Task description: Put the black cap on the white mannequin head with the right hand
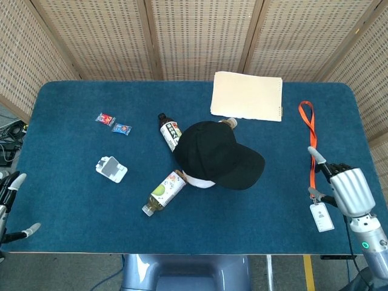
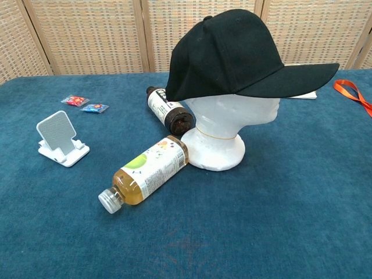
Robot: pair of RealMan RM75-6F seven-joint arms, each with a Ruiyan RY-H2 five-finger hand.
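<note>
Black cap (image 2: 232, 55) sits on white mannequin head (image 2: 224, 125). Right hand (image 1: 345, 189), fingers spread and empty, should retract clear of the orange lanyard (image 1: 311, 139).

2 bottles (image 2: 150, 172), phone stand (image 2: 58, 138), folder (image 1: 247, 96), lanyard (image 1: 308, 130).

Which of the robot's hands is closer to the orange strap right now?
The right hand. It sits at the table's right edge, just right of the orange strap and beside its badge. The left hand is far off at the opposite, left edge.
</note>
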